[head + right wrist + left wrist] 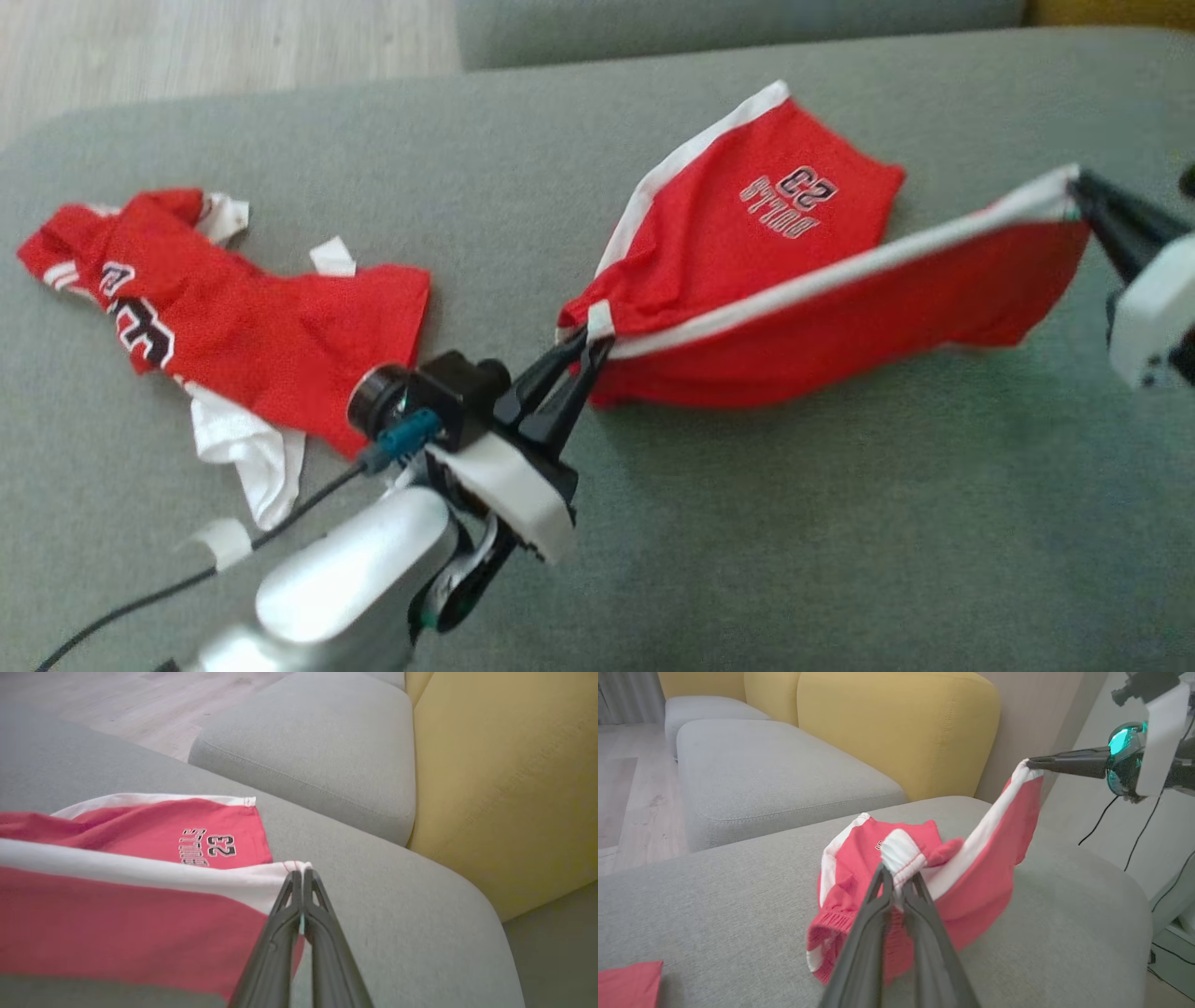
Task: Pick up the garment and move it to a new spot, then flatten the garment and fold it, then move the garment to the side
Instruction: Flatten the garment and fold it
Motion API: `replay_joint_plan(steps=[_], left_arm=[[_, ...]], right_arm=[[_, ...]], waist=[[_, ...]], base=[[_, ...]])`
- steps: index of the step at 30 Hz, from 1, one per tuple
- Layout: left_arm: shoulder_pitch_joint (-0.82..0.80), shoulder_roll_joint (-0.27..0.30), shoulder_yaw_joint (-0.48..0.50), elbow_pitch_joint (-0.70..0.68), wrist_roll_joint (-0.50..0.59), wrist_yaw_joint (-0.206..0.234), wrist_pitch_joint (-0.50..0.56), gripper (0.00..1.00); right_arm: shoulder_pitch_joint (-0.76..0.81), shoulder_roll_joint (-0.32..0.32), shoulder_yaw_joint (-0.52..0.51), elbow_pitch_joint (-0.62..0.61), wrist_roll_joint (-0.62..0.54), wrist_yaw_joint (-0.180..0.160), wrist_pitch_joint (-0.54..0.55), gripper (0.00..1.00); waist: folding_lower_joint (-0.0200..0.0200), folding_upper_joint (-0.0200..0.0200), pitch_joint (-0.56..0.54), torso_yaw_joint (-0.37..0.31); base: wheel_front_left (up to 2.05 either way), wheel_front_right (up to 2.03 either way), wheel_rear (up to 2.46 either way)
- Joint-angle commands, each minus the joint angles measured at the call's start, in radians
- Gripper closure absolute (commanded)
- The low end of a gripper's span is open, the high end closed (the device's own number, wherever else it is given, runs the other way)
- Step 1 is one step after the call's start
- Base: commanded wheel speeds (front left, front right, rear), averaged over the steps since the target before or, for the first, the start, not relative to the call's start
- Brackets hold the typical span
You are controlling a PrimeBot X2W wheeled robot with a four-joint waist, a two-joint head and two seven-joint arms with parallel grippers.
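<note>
Red shorts (747, 233) with white side stripes and a "23" print hang stretched above the grey cushion (747, 523), one leg still resting on it. My left gripper (590, 347) is shut on the white waistband corner (899, 858) at the lower left. At the right edge my right gripper (1075, 187) is shut on the white hem corner (294, 867), pulling the stripe taut between the two. In the left wrist view the right gripper (1029, 763) holds the far corner up high, and the shorts (140, 905) spread leftward in the right wrist view.
A second red garment (233, 317), a jersey with white parts, lies crumpled on the cushion's left side. A further grey cushion (317, 742) and a yellow backrest (504, 788) stand beyond. Wooden floor (187, 47) lies past the far left edge.
</note>
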Motion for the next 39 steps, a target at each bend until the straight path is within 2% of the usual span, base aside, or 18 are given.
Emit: replay_joint_plan(steps=[1, 8, 23, 36, 37, 38, 39], left_arm=[[-0.063, 0.004, 0.049, -0.01, 0.011, -0.002, -0.011, 1.0], [-0.132, -0.039, 0.061, 0.037, 0.018, -0.013, -0.02, 1.0], [-0.226, -0.101, 0.071, 0.118, 0.032, -0.02, -0.043, 1.0], [-0.284, -0.15, 0.072, 0.176, 0.042, -0.018, -0.064, 1.0], [-0.285, -0.151, 0.072, 0.181, 0.038, -0.017, -0.058, 0.63], [-0.286, -0.149, 0.074, 0.187, 0.035, -0.013, -0.05, 0.0], [-0.289, -0.146, 0.08, 0.193, 0.034, -0.003, -0.048, 0.0]], right_arm=[[-0.06, -0.004, -0.014, -0.002, -0.03, -0.001, -0.02, 1.0], [-0.223, 0.07, 0.006, 0.116, -0.114, -0.001, -0.105, 1.0], [-0.462, 0.118, 0.116, 0.4, -0.173, -0.001, -0.284, 1.0], [-0.61, 0.143, 0.22, 0.586, -0.168, -0.001, -0.349, 1.0], [-0.617, 0.148, 0.229, 0.597, -0.164, -0.001, -0.351, 0.55], [-0.626, 0.152, 0.239, 0.607, -0.162, -0.001, -0.357, 0.0], [-0.638, 0.154, 0.243, 0.619, -0.162, -0.001, -0.367, 0.0]], waist=[[-0.0003, 0.0, 0.055, 0.035], [-0.0003, 0.0, 0.121, 0.067], [-0.0003, 0.0, 0.254, 0.144], [-0.0003, 0.0, 0.342, 0.184], [-0.0003, 0.0, 0.345, 0.184], [-0.0003, 0.0, 0.349, 0.182], [-0.0003, 0.0, 0.352, 0.178]], base=[[0.0, 0.0, 0.0], [0.0, 0.0, 0.0], [0.0, 0.0, 0.0], [0.0, 0.0, 0.0], [0.0, 0.0, 0.0], [0.0, 0.0, 0.0], [0.0, 0.0, 0.0]])
